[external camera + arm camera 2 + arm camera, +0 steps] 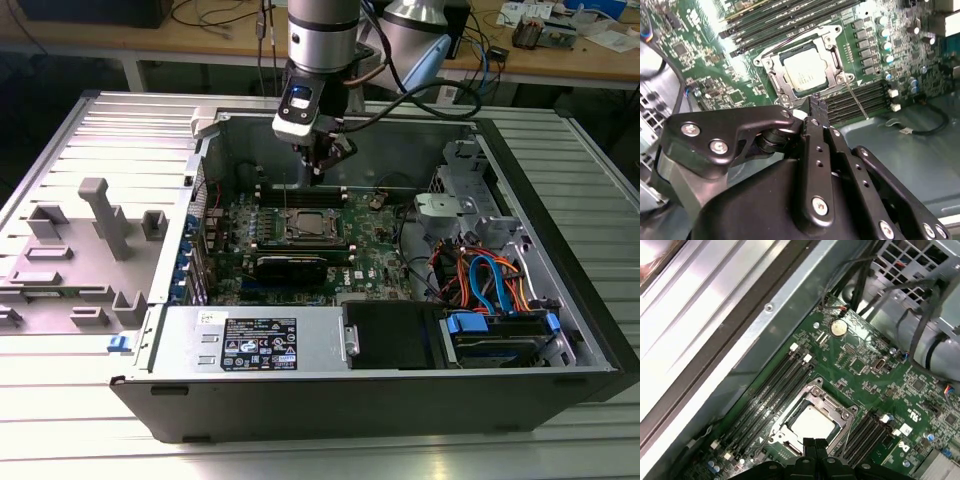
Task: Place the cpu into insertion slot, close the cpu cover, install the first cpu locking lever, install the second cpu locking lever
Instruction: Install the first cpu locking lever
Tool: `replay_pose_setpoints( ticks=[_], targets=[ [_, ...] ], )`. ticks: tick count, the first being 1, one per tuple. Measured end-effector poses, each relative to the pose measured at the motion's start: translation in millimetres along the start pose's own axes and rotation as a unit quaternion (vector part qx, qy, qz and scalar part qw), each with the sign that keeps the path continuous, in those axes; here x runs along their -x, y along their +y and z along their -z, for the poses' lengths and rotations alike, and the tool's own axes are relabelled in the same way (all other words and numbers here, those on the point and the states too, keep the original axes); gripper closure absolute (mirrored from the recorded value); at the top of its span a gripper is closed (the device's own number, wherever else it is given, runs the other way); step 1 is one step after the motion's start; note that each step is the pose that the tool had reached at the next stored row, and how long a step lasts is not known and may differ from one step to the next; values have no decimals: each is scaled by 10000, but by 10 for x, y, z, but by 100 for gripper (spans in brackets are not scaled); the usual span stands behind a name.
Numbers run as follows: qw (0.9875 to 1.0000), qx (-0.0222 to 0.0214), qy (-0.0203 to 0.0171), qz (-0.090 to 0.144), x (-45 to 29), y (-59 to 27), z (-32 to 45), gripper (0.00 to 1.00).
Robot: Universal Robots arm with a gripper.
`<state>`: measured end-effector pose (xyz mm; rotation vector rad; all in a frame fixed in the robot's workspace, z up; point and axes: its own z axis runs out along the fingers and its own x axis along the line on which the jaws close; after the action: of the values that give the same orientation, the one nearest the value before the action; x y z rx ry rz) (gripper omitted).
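Grey jig on tabletop at exterior view's left; cpu sits flat in insertion slot, mid-board; cpu cover looks down over it; tool pinched shut, empty, above board just beside socket; thin lever alongside socket, likely springy wire, so push near its free end; chip light, fragile.

The computer case lies on the tabletop, with stands beside it toward the exterior view's left edge. Inside the case, the motherboard carries the insertion slot. The cpu sits in it, with memory slots on both sides and the gripper above.
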<state>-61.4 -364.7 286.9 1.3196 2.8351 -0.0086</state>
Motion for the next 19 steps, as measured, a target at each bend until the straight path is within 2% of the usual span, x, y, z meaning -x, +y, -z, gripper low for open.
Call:
replay_pose_setpoints(
  ticks=[3,14,16,17,19],
  targets=[
    [9999,0,1,122,-9,-11,-3,89],
    [9999,1,1,154,-121,-144,-4,89],
    [9992,4,1,402,-128,-152,-7,89],
    [9983,6,1,591,-129,-154,-9,89],
    [9972,9,1,744,-130,-155,-12,89]
  ],
)
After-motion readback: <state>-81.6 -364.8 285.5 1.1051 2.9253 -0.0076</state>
